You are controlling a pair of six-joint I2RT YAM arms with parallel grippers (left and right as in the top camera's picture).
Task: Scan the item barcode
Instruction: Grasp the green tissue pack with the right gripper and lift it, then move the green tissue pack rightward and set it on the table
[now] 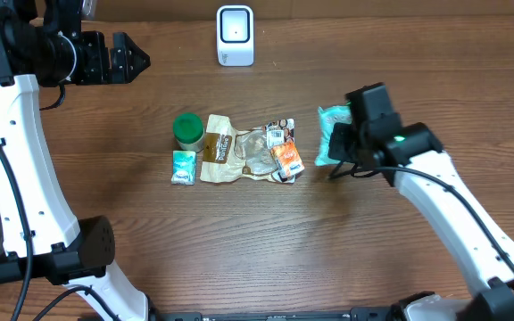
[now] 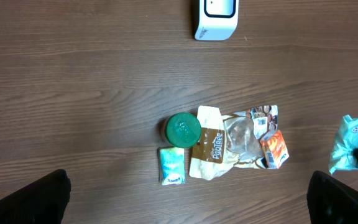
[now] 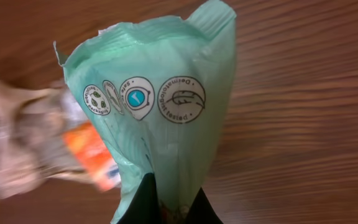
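Observation:
My right gripper [image 3: 174,202] is shut on the lower end of a mint-green plastic packet [image 3: 160,106], which stands up in front of the wrist camera showing round printed symbols. No barcode shows on the side I see. From overhead the packet [image 1: 332,134] hangs right of the item pile with the right gripper [image 1: 348,147] on it. The white scanner [image 1: 235,36] stands at the table's far edge and also shows in the left wrist view, scanner [image 2: 215,18]. My left gripper [image 1: 136,61] is held high at the far left, open and holding nothing [image 2: 188,199].
A pile lies mid-table: a green-lidded can [image 1: 188,130], a small teal packet [image 1: 183,167], a tan pouch [image 1: 226,152] and an orange packet [image 1: 286,159]. Bare wood lies between the pile and the scanner.

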